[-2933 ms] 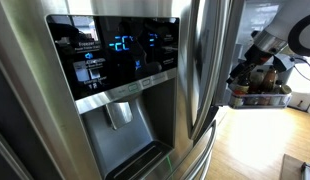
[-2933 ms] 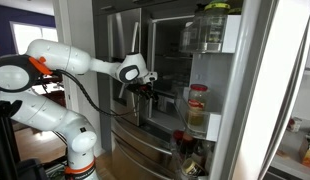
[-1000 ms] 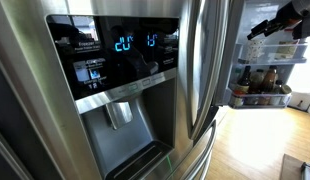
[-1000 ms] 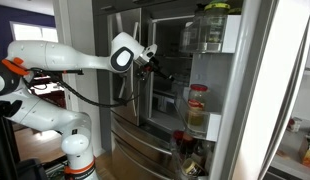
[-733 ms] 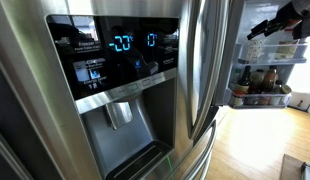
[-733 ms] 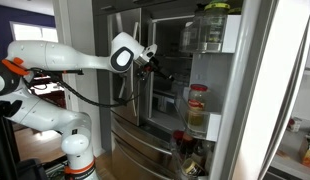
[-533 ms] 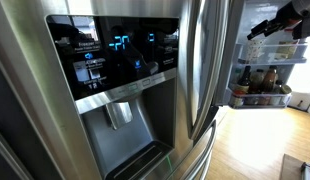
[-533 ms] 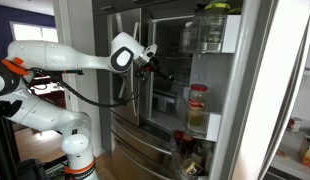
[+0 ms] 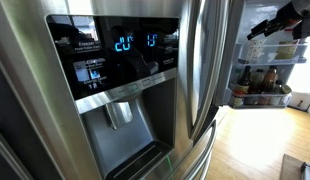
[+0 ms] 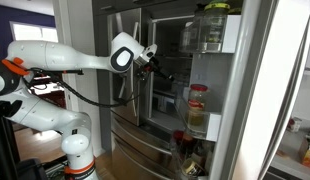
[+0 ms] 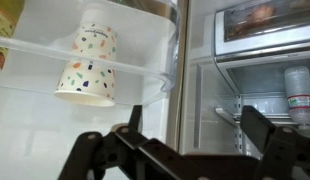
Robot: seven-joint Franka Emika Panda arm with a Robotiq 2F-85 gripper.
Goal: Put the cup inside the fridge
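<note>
Cup (image 11: 87, 65): white paper, coloured speckles, wide mouth up, on a clear shelf (image 11: 135, 68) inside the fridge (image 11: 200, 110), nothing touching it. Fridge stainless steel in both exterior views (image 9: 200, 60) (image 10: 123, 100), door open, white shelved interior, black dispenser panel (image 9: 115, 55) with blue digits lit.

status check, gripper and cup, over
Gripper open, empty. White speckled paper cup on a clear shelf inside the stainless-steel fridge, apart from gripper. Nothing between them.
</note>
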